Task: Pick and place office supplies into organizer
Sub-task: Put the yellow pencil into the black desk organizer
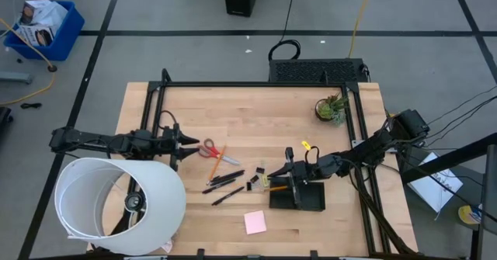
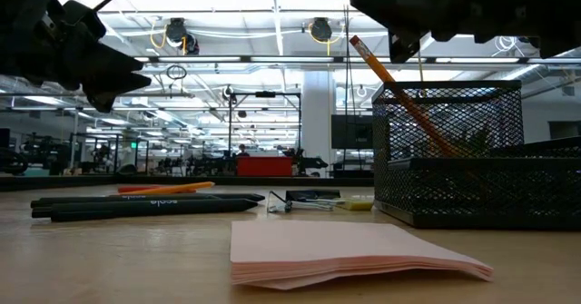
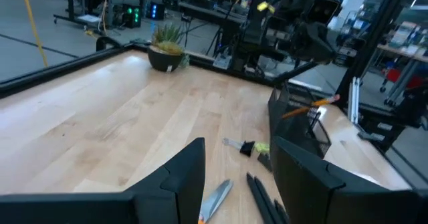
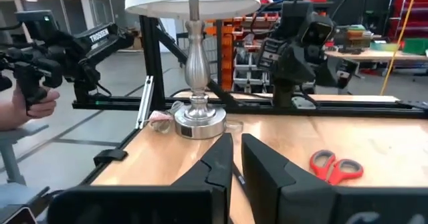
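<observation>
**Pink pad in front, pencil in tray**

The pink pad (image 2: 354, 254) lies nearest. Behind it, the mesh organizer (image 2: 472, 172) holds 1 orange pencil (image 2: 399, 91) leaning left, eraser up. The right gripper (image 1: 289, 167) is pinched above it; the left gripper (image 1: 189, 142) hangs released near the red scissors (image 1: 211, 149). Lamp (image 1: 116, 206) and plant (image 1: 330, 107) stand aside.

Place: my robotics lab, a big open hall.
Signs: taped grey floor (image 1: 194, 12), ceiling lights (image 2: 182, 34), equipment racks (image 4: 241, 57) behind my wooden desk (image 1: 248, 120).
</observation>
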You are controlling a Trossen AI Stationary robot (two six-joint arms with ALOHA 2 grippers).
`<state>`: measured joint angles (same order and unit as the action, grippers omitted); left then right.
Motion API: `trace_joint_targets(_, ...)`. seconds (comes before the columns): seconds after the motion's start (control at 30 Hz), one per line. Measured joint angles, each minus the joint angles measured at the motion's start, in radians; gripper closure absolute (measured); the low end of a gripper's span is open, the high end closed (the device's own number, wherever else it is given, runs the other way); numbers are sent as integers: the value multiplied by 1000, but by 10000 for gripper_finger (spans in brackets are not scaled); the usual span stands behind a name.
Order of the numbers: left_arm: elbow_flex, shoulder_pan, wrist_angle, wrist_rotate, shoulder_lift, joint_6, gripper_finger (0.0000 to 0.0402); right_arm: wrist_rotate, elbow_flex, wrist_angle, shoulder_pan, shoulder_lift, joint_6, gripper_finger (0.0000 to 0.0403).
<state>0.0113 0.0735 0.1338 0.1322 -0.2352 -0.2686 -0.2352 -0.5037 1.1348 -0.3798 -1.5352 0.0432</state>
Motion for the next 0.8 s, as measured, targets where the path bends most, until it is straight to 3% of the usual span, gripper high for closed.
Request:
trace_joint_targets(0.13, 0, 0, 5, 0, 0, -37, 231, 7, 0, 26, -1, 46, -37, 380)
trace_joint_targets(0.3, 0, 0, 21, 0, 0, -59, 231, 111, 10, 5, -1, 85, -71, 378)
trace_joint_targets(0.8, 0, 0, 51, 8, 0, -53, 231, 54, 72, -10, 0, 97, 32, 386)
